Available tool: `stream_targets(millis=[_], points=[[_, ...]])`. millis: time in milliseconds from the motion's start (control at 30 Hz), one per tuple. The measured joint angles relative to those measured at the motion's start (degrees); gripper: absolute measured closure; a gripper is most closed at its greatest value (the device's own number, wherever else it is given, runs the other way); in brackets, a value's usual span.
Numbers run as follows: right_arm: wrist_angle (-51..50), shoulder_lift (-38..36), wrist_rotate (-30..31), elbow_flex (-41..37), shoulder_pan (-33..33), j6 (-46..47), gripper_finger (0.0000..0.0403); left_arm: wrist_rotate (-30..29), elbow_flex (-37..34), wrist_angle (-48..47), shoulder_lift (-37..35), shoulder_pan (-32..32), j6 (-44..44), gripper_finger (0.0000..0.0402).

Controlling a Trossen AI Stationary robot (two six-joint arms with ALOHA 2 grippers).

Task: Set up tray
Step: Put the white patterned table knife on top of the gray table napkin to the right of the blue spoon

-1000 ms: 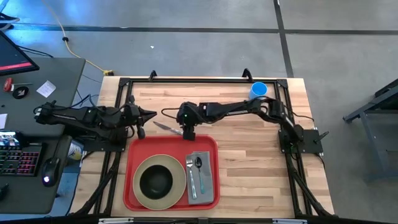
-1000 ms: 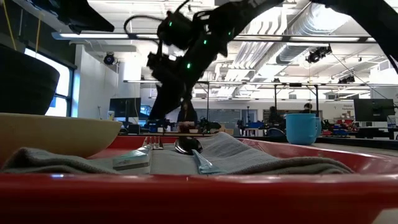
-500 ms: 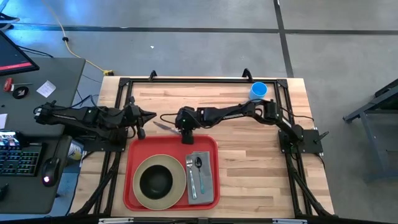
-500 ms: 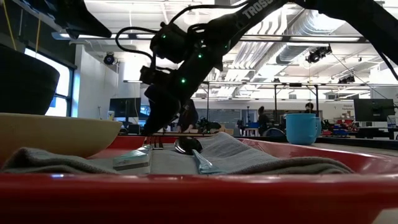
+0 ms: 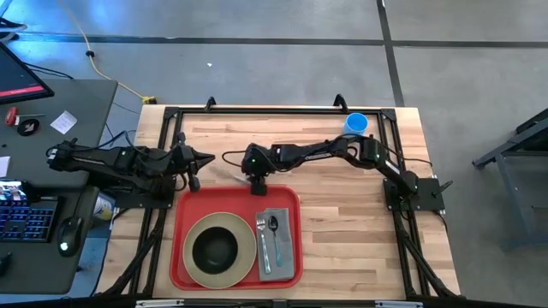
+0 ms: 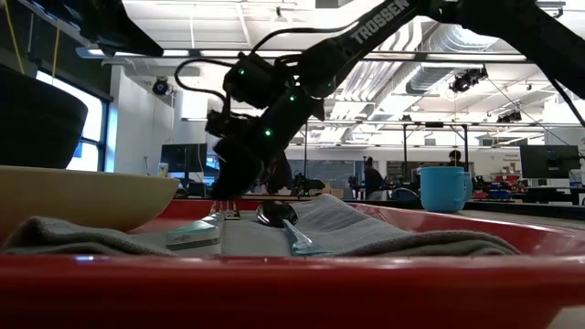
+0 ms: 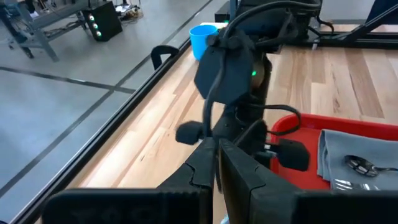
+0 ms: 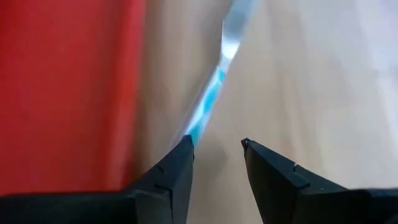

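The red tray (image 5: 175, 257) lies near the table's near edge. It carries a cream plate (image 5: 248, 248) with a dark bowl (image 5: 214, 248), and a grey napkin (image 5: 278, 257) with a fork and a spoon. A knife (image 5: 228, 174) with a silver blade and a blue handle (image 8: 208, 99) lies on the wood just beyond the tray's far rim. My right gripper (image 5: 254, 174) (image 8: 216, 144) points down over the handle end, open; the handle runs up to one fingertip (image 8: 185, 146). My left gripper (image 5: 204, 157) (image 7: 217, 152) waits, slightly open, at the table's left. My right gripper comes from above, pointing down, with one fingertip (image 8: 186, 142) standing at the free end of the knife's blue handle (image 8: 198, 121). The knife lies flat on the wood. Whether the finger touches it, I cannot tell.
A blue cup (image 5: 356, 124) (image 6: 444, 187) stands at the table's far right. A black frame (image 5: 282, 109) runs round the table top. Bare wood (image 5: 360, 222) lies to the right of the tray. People show far off in the room behind.
My right gripper has come down over the knife's handle end. The knife and the things on the tray have stayed put.
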Motion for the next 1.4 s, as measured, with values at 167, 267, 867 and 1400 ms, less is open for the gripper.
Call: stream_targets(millis=[167, 267, 867, 1400], points=[[-6.2, -0.2, 5.3, 0.1, -1.7, -2.1, 0.0265, 0.0, 0.0, -0.1, 0.0, 0.0, 0.7, 0.0346], [-9.3, -1.0, 5.3, 0.0, -3.0, -1.6, 0.0265, 0.0, 0.0, -0.5, 0.0, 0.0, 0.7, 0.0346], [-3.0, -4.6, -7.5, -0.3, -2.7, 6.8, 0.0265, -0.1, 0.0, -1.8, 0.0, 0.0, 0.0, 0.0346], [1.0, -0.6, -7.5, -0.3, -0.5, 7.5, 0.0265, -0.1, 0.0, -1.8, 0.0, 0.0, 0.7, 0.0346]])
